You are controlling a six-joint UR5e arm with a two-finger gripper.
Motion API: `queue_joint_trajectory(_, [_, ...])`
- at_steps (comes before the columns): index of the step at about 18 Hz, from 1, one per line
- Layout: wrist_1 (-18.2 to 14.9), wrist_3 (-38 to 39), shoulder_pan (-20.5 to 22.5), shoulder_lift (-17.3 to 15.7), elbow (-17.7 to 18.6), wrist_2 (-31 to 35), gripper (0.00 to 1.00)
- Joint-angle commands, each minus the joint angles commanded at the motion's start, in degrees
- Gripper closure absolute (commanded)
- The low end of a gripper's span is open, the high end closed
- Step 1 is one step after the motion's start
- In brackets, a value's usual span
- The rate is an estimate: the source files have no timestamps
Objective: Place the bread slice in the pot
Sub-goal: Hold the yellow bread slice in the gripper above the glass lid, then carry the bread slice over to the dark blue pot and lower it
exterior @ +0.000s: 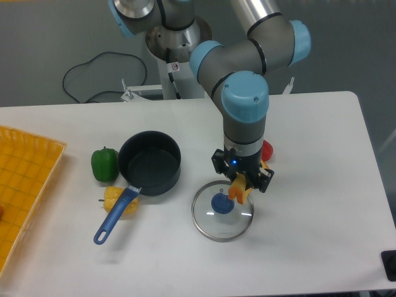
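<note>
Nearest the camera, a dark object (390, 265) sits at the table's near right corner, cut off by the frame edge; its kind cannot be told.

Next comes the glass lid (223, 211), lying flat on the white table (322, 204) with its blue knob (222, 203) up, right of centre.

Over the lid's right part hangs the gripper (240, 189), pointing straight down. Its fingers are clamped on the bread slice (238, 189), which is held edge-down, orange crust showing, clear of the table. The slice sits just right of the knob; whether it touches the lid cannot be told.

Left of the lid, the pot's blue handle (116, 215) runs toward the near left. It crosses over a yellow pepper (116, 201), which lies beneath it.

Farther back stands the pot (150, 163), upright, mouth open, well apart from the slice. Nothing shows inside it.

A green pepper (104, 164) stands just left of the pot, near or touching its wall.

At the far left edge of the view, a yellow tray (25, 185) extends out of frame.

Behind the gripper's wrist, a red object (266, 150) shows partly, mostly hidden by the arm.

At the far side, the arm's base (176, 46) rises, and a black cable (102, 74) loops behind the table's far edge.
</note>
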State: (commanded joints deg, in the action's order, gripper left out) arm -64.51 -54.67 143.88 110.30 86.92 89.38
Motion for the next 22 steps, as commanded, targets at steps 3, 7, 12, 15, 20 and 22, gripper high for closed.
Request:
queue_joint_trajectory(3, [0.18, 0.0, 0.0, -0.09, 0.26, -0.09, 0.64])
queue_joint_trajectory(7, [0.0, 0.96, -0.09, -0.09, 0.44, 0.0, 0.64])
queue_joint_trajectory(12, [0.09, 5.88, -1.93, -0.09, -0.17, -0.79, 0.64])
queue_joint_trajectory(15, [0.17, 9.74, -4.65, -0.17, 0.0, -0.44, 0.64])
queue_joint_trajectory(20, [0.0, 13.89, -10.45, -1.41, 3.33, 0.44, 0.64])
queue_joint_trajectory(22, [-0.61, 14.67, -13.0, -1.93, 5.18, 1.84, 0.64])
